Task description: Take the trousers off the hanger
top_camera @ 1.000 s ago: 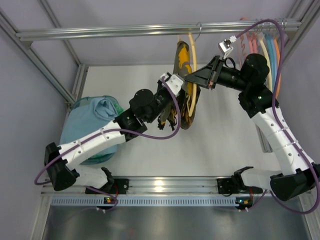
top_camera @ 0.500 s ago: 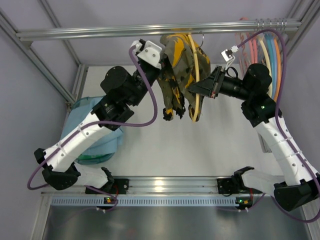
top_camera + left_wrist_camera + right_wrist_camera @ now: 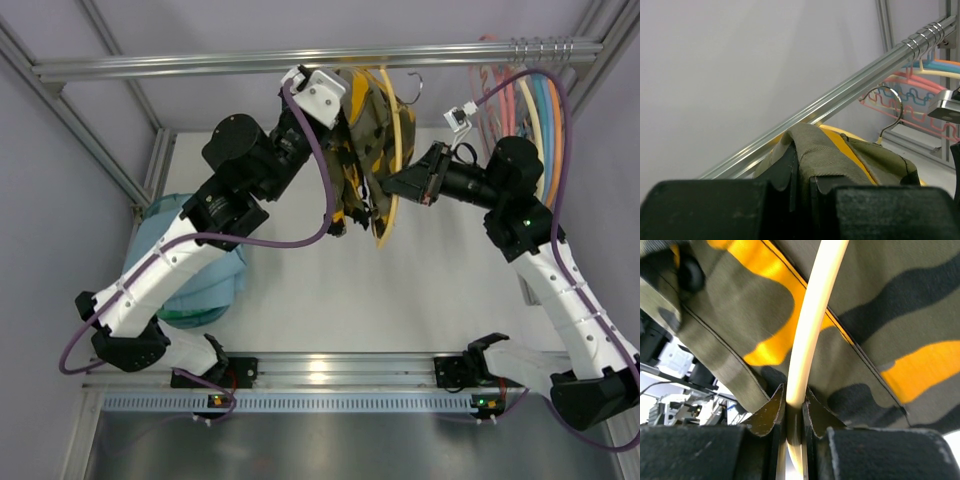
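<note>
The camouflage trousers (image 3: 362, 140) hang bunched over the pale yellow hanger (image 3: 402, 150), just below the metal rail. The hanger's silver hook (image 3: 413, 84) shows off the rail in the top view and in the left wrist view (image 3: 892, 107). My left gripper (image 3: 343, 108) is shut on a fold of the trousers (image 3: 827, 155) and holds it up near the rail. My right gripper (image 3: 392, 185) is shut on the hanger's curved shoulder arm, with trouser cloth (image 3: 890, 315) draped right behind it.
The metal rail (image 3: 200, 63) crosses the back. Pink, blue and orange hangers (image 3: 530, 100) hang at its right end, also in the left wrist view (image 3: 920, 87). A teal basket with light blue clothes (image 3: 190, 250) sits at the left. A frame post (image 3: 120, 165) slants at the left.
My left arm has swung up to the rail, lifting the trousers' fold with it. The hanger tilted and its hook came off the rail. My right gripper kept its hold.
</note>
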`<move>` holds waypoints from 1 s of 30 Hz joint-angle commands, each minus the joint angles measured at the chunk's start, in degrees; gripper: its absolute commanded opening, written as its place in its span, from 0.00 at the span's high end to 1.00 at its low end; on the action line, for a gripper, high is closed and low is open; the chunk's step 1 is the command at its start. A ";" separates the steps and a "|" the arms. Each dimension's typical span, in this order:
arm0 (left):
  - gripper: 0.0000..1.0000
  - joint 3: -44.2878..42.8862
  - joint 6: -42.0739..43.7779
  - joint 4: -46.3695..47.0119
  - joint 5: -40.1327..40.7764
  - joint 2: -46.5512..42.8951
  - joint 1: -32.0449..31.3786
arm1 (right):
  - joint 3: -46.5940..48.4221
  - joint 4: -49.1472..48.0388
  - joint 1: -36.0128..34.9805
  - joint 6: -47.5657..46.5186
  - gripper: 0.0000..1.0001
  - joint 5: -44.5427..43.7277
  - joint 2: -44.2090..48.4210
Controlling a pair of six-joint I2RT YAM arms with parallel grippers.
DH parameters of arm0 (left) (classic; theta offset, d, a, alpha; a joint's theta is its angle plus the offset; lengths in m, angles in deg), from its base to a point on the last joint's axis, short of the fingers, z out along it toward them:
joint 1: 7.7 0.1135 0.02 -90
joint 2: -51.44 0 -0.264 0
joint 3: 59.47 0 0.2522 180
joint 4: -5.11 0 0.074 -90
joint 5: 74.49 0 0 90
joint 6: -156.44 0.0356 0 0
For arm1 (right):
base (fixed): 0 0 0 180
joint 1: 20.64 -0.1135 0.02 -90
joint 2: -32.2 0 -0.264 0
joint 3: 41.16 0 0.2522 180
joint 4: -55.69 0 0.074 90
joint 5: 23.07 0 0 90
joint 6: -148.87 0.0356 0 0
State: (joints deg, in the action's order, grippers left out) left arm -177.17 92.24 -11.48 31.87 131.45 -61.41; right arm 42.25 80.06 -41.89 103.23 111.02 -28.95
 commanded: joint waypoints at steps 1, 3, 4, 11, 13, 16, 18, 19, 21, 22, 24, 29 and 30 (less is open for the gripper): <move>1.00 -11.10 5.48 25.42 2.80 -4.51 1.42 | -3.02 7.14 -0.19 -7.35 1.00 0.02 1.11; 1.00 -11.98 7.59 26.21 3.15 -4.25 1.94 | -4.87 6.97 0.33 -5.88 1.00 0.72 1.55; 1.00 -11.90 8.55 27.25 3.24 -4.33 2.29 | -5.57 6.01 1.12 -4.91 1.00 2.29 1.64; 1.00 -4.27 19.28 31.66 5.61 -6.00 3.44 | -3.03 2.75 1.74 -5.51 1.00 15.83 0.06; 1.00 -1.72 19.02 31.48 6.40 -6.70 3.79 | -1.45 2.22 1.75 -5.60 1.00 19.95 -0.64; 1.00 2.59 15.87 29.38 9.21 -7.67 4.06 | 0.39 0.99 1.48 -3.23 1.00 24.00 -1.69; 1.00 6.11 12.80 28.15 10.53 -7.85 4.06 | 1.28 1.25 0.78 -3.14 1.00 24.98 -1.96; 1.00 6.99 11.30 27.01 10.88 -8.02 4.06 | 1.72 1.34 -0.18 -3.05 1.00 25.51 -2.05; 1.00 10.75 7.96 25.60 11.15 -8.46 4.06 | 2.24 1.25 -0.71 -2.87 1.00 25.78 -2.05; 1.00 12.17 7.34 25.33 11.15 -8.99 4.06 | 3.03 1.34 -1.15 -2.96 1.00 26.12 -2.14; 1.00 15.76 5.93 25.07 10.89 -9.43 4.06 | 3.82 1.60 -1.16 -2.70 1.00 25.95 -2.14; 1.00 20.52 -1.34 20.33 8.61 -11.98 4.06 | 7.34 6.00 -0.63 -8.04 1.00 16.30 -2.23; 1.00 21.05 -3.02 18.67 7.73 -12.33 3.88 | 7.78 6.17 -0.37 -9.19 1.00 14.46 -2.31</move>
State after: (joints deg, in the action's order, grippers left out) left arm -155.93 95.32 -1.40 38.97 123.49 -58.39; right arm 44.78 87.16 -41.61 101.22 127.99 -32.38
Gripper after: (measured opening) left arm 0.101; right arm 0.107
